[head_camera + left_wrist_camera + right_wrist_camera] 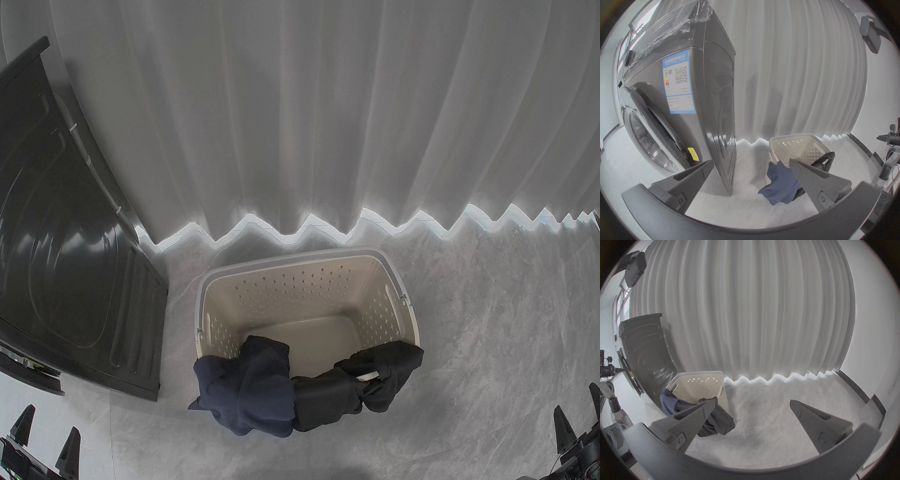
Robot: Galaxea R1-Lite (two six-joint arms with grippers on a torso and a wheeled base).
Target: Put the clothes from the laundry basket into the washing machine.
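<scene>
A cream laundry basket [306,275] stands on the grey floor in front of a white curtain. A navy garment [250,387] and a black garment [356,381] hang over its near rim. The dark washing machine [69,262] stands to the basket's left; its round door [650,140] shows in the left wrist view. My left gripper [44,437] is low at the left, open and empty, well short of the basket. My right gripper [578,415] sits low at the far right, open and empty. The basket [700,387] and both garments [715,421] also appear in the right wrist view.
A white curtain [325,112] runs across the back, close behind the basket. Bare grey floor [500,325] stretches to the right of the basket and in front of it. A narrow strip of floor separates the washing machine's side panel from the basket.
</scene>
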